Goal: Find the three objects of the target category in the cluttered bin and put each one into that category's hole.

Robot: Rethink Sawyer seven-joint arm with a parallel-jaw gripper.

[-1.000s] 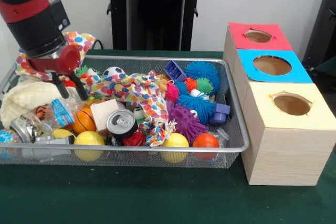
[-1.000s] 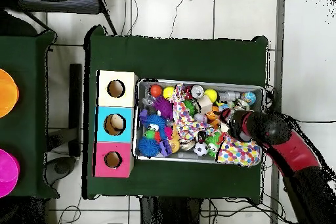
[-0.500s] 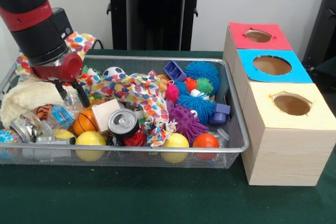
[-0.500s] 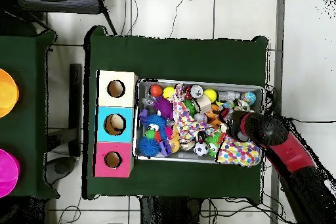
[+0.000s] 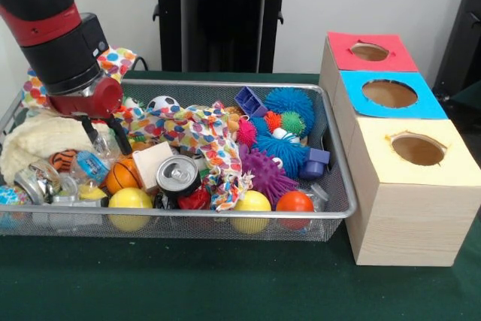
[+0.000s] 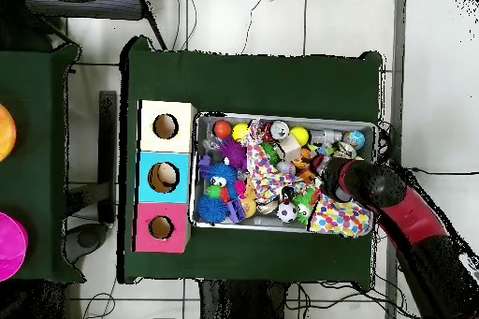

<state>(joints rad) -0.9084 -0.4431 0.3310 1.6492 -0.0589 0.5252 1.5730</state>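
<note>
A dark green cloth covers the table (image 5: 225, 283), set against a pale wall. On it sits a wire mesh bin (image 5: 340, 186) crammed with toys, and just beside it a row of three wooden boxes, each with a round hole on top: a red box (image 5: 370, 52), a blue box (image 5: 391, 94) and a plain yellow box (image 5: 417, 149).

The robot's gripper (image 5: 106, 133) hangs over one end of the bin, well apart from the boxes. Its two dark fingers (image 5: 120, 136) are spread apart and hold nothing. They point down between a cream cloth (image 5: 37, 139), a small orange basketball (image 5: 120, 174) and a crumpled plastic bottle (image 5: 90, 167).

The task does not say which category is wanted. Balls look likely: the basketball, a yellow ball (image 5: 129, 202) against the near wall, another yellow ball (image 5: 251, 204), an orange ball (image 5: 294, 202) and a soccer ball (image 5: 162, 102) at the far side. They are smooth, round and partly buried.

The risks lie in the crowding. The fingers could snag the polka-dot cloth (image 5: 195, 133) that trails across the middle, or close on the bottle instead. A smooth ball could also squirt sideways out of a narrow grip. The fingertips appear to be down among the clutter, though the overhead view is too coarse to confirm this.
</note>
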